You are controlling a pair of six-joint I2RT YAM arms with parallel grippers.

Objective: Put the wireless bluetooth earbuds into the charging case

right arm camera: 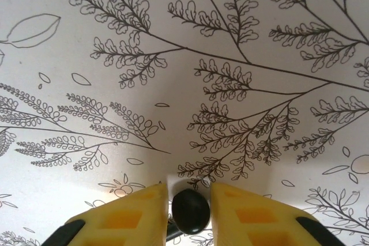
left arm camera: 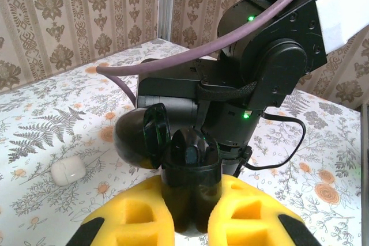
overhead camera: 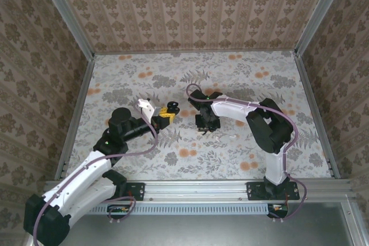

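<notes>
Left gripper (overhead camera: 169,112): clamps shut on the black charging case (left arm camera: 190,180), yellow foam pads (left arm camera: 135,217) pressed on both sides. Keeps case upright, lid (left arm camera: 141,139) swung open to the left in the left wrist view. Something dark inside the case, possibly one earbud seated, too murky to confirm. Sits near the middle of the table (overhead camera: 242,73), a bit toward its left edge.

Right gripper (right arm camera: 189,197): closed narrow on a black earbud (right arm camera: 190,212), pads snug at either side, tips just above the fern-print surface. Sits mid-table in the top view, just right of the case, slightly nearer the near edge.

White closed charging case: lies loose on the table, apart from the black case, left of it in the left wrist view.

Right arm (left arm camera: 265,56): black housing directly behind the case, green lights on.
</notes>
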